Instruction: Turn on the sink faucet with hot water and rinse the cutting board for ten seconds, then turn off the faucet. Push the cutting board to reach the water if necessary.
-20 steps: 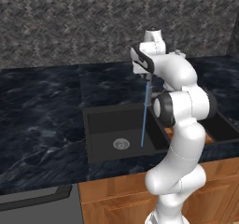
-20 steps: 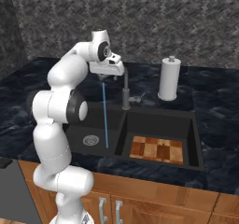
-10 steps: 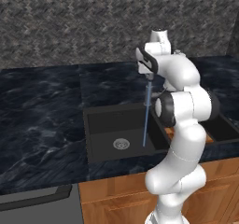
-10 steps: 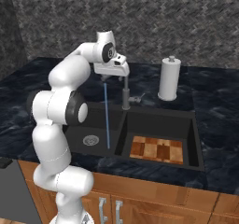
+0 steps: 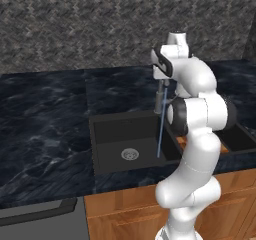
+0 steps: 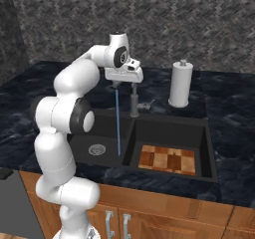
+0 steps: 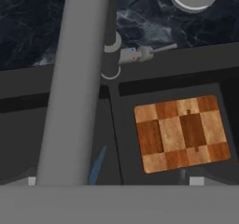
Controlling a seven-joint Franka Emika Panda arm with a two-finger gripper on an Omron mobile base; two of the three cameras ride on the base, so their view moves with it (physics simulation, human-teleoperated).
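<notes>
water: we see the thin light-blue stream (image 6: 117, 126) falling into the drain basin, at 9 o'clock of the divider.
board: chequered orange-brown wooden cutting board (image 6: 167, 159) lies dry in the other basin of the matte black sink (image 6: 211, 156), so we judge it needs pushing.
gripper: two-finger gripper (image 6: 123, 75) sits over the slim grey gooseneck faucet (image 6: 133, 99); fingers apart, clamping nothing.

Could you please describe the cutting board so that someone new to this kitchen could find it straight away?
Find the black double-basin sink set into the dark marbled countertop. The cutting board lies flat on the floor of the basin without the water stream. It is an orange-brown wooden rectangle chequered with lighter and darker blocks, unlike the round silver drain next door.
</notes>
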